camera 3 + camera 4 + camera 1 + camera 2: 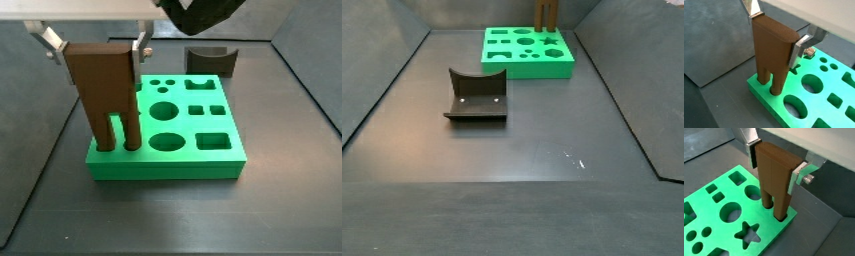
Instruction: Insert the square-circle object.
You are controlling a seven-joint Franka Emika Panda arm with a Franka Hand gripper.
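The square-circle object is a tall brown block (771, 50) with two legs, one round and one square. My gripper (777, 30) is shut on its upper part, one silver finger on each side, as both wrist views show (775, 162). The block (104, 85) hangs upright over a corner of the green board (167, 168), which has several shaped holes. The leg tips reach into the two corner holes (774, 210). How deep they sit is hidden. In a side view only the legs (547, 15) show above the board (529, 68).
The dark fixture (476, 95) stands on the grey floor apart from the board; it also shows behind the board in a side view (210, 61). Dark walls enclose the floor. The board's other holes (167, 110) are unfilled.
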